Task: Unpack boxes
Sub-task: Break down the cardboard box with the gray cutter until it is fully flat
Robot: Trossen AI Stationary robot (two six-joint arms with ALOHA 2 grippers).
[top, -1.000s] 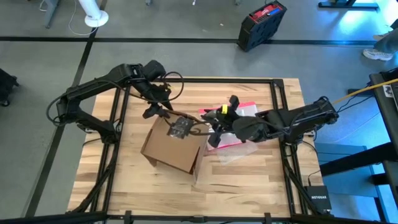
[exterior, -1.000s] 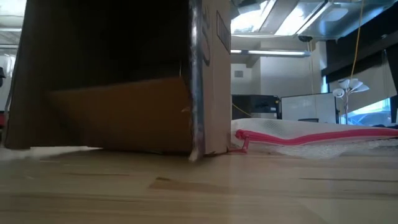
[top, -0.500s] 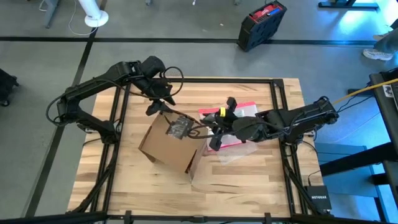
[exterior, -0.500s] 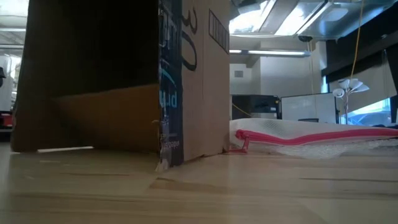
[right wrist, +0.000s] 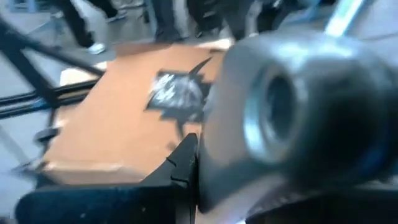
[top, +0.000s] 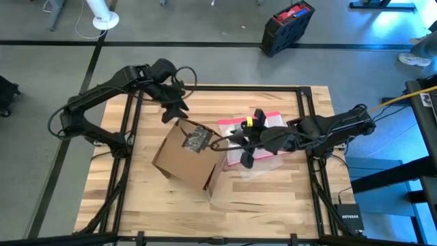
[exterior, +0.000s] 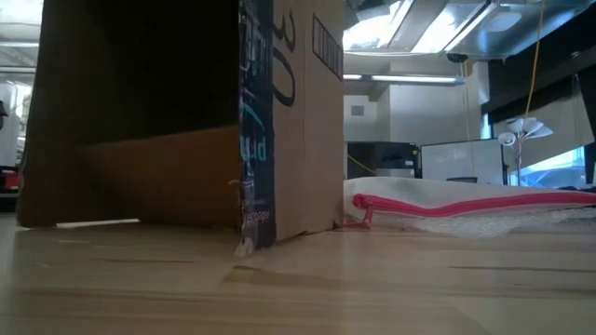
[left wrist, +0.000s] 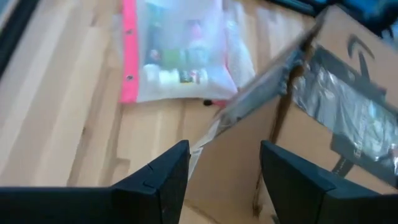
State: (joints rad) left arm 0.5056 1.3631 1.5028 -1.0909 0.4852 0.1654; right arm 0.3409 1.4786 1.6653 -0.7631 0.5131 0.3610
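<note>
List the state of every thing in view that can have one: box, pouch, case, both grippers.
Box: on the table, tilted, torn tape on top.
Pouch: flat on the table beside the box, closed along its pink edge, contents still inside.
Case: on the floor beyond the table, untouched.
Left gripper: open, fingers clear of the box's top edge.
Right gripper: over the pouch, near the box's right side.

Brown cardboard box [top: 186, 157] with black printed tape, table centre, turned askew, loose flap at five o'clock
</note>
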